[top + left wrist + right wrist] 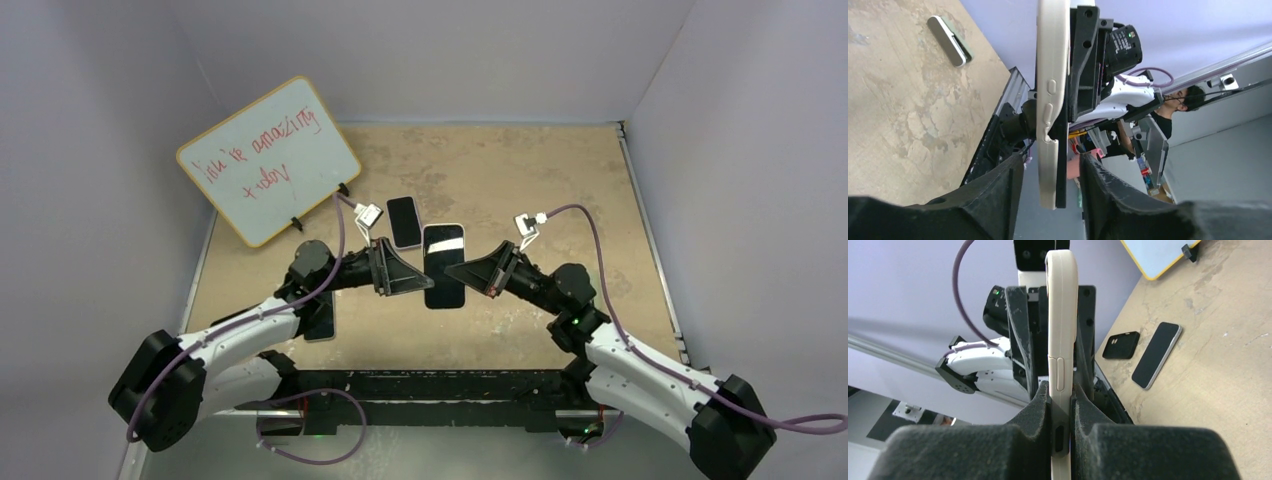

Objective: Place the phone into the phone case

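Observation:
A black-screened phone (443, 265) sits in a cream phone case (1062, 315) and is held above the table, screen up. My right gripper (1063, 400) is shut on the cased phone's right edge, pads pressed against both faces. In the left wrist view the cream case (1053, 100) and the phone's black slab (1062, 160) stand edge-on between the jaws of my left gripper (1050, 170). Those jaws are open, with a gap on each side. In the top view my left gripper (400, 272) is at the phone's left edge and my right gripper (457, 270) at its right.
A second phone (403, 222) lies on the table just behind the held one. A black case (1120, 345) lies near the table's front edge, under the left arm. A whiteboard (268, 160) leans at the back left. Walls close in three sides.

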